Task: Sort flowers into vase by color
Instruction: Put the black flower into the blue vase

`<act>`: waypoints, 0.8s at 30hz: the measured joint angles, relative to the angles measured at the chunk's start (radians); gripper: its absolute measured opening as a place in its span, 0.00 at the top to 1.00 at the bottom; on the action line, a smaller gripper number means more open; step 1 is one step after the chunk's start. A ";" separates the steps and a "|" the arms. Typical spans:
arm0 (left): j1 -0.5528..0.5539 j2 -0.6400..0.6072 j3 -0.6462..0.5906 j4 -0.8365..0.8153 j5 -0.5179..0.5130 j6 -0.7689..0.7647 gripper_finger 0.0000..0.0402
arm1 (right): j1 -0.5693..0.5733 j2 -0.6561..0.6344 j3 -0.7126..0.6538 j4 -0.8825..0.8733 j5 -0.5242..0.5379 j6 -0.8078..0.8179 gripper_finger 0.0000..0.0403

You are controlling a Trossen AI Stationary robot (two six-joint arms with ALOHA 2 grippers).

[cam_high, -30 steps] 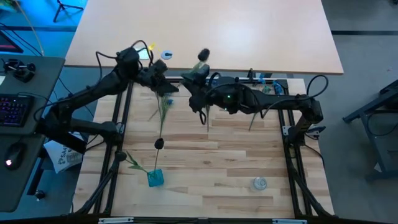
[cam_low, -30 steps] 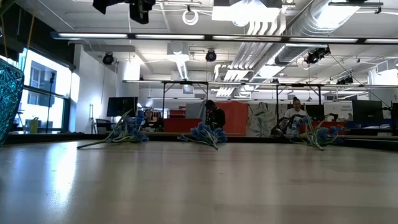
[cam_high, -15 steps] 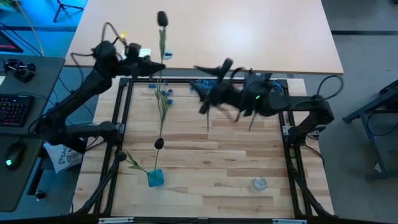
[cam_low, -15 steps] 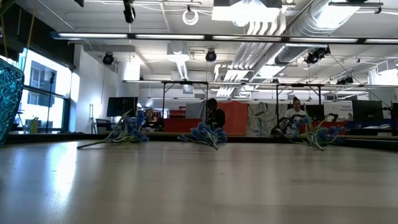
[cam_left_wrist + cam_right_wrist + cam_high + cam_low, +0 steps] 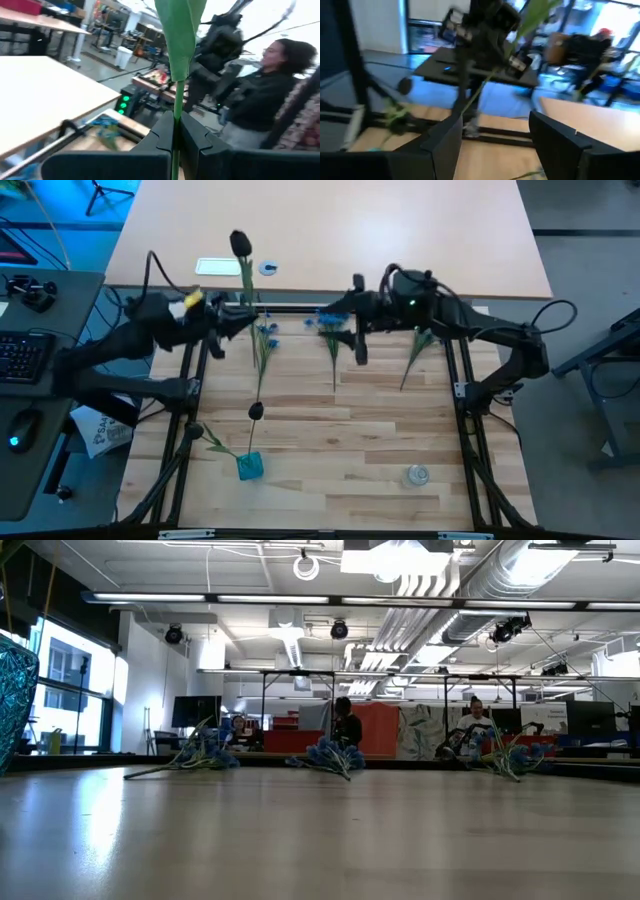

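Near edge of worktop [image 5: 330, 480]: small clear object [image 5: 417, 475] at right, too small to identify. Left of it, teal vase [image 5: 250, 467] holding one dark-bud stem [image 5: 256, 412] upright, a leafy green piece leaning out to its left.

Mid to far worktop: three blue-blossom sprigs lying flat. Left sprig [image 5: 264, 345], middle sprig [image 5: 333, 340], right sprig [image 5: 417, 350], spread across the far part. Low view shows the same three in a row at the far edge, with people in the room beyond.

Left gripper [image 5: 232, 320] raised over far-left corner, clamped tight on the green stem of a dark-bud flower [image 5: 240, 246]; bud points away beyond the far rail. Left wrist view: stem [image 5: 176, 125] pinched between both fingers.

Right gripper [image 5: 357, 345] over far centre, just beside the middle sprig, part open, nothing between its fingers [image 5: 442, 137].
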 joint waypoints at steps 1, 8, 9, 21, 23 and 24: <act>-0.046 0.006 0.001 0.015 -0.030 0.000 1.00 | 0.001 0.000 -0.019 0.006 -0.015 0.016 0.44; -0.285 -0.001 0.000 0.112 -0.121 0.020 1.00 | 0.065 0.008 -0.135 0.132 -0.023 0.158 0.44; -0.308 -0.014 0.000 0.150 -0.125 0.037 1.00 | 0.079 0.008 -0.143 0.145 -0.013 0.171 0.44; -0.627 -0.104 -0.212 0.343 -0.149 0.068 1.00 | 0.237 0.007 -0.140 0.302 0.262 0.397 0.44; -0.693 -0.103 -0.315 0.483 -0.161 0.050 1.00 | 0.273 0.007 -0.140 0.294 0.336 0.429 0.44; -0.724 -0.107 -0.363 0.582 -0.171 0.049 1.00 | 0.290 0.008 -0.140 0.293 0.371 0.446 0.44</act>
